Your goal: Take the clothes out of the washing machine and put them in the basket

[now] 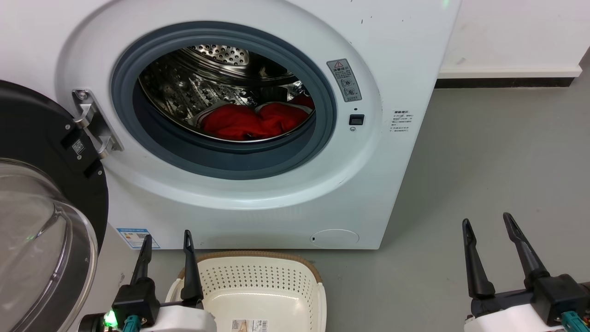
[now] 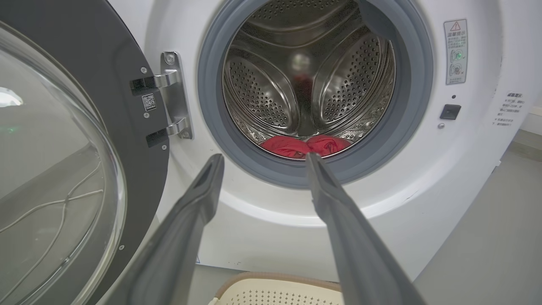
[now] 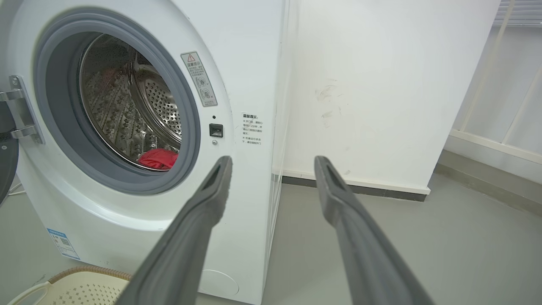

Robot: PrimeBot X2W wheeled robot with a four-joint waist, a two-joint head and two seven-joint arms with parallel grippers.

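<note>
Clothes point(image 1: 251, 122), red, lie bunched at drum bottom inside washing machine point(image 1: 286, 193), door point(image 1: 41, 221) swung wide at left. Basket point(image 1: 262, 281) sits on floor point(image 1: 484, 175) just in front of machine. Left gripper point(image 1: 168, 240) and right gripper point(image 1: 487, 223) hover low, jaws apart, holding nothing.
</note>
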